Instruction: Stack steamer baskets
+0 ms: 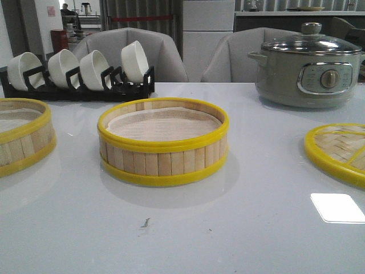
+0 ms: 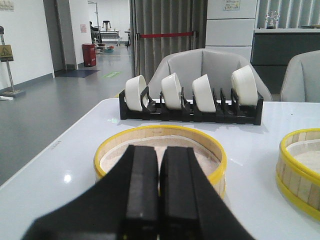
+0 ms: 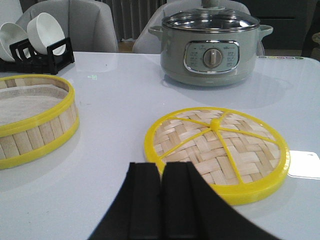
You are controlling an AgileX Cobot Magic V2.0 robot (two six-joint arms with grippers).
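One steamer basket [image 1: 163, 141] sits upright at the centre of the pale surface [image 1: 239, 228], bare surface all round its yellow rims. The second steamer basket [image 1: 23, 137] stands well apart at 9 o'clock, cut by the picture's edge. A woven lid [image 1: 337, 153] lies flat at 3 o'clock, also clipped. At 11 o'clock a black rack of white bowls [image 1: 80, 71] lines the far edge; the grey-green pot [image 1: 308, 71] stands at 1 o'clock. The left end effector [image 2: 159, 200] hangs before the second basket, fingers pressed together, empty. The right end effector [image 3: 161, 205] is likewise closed, empty, just short of the lid's rim.
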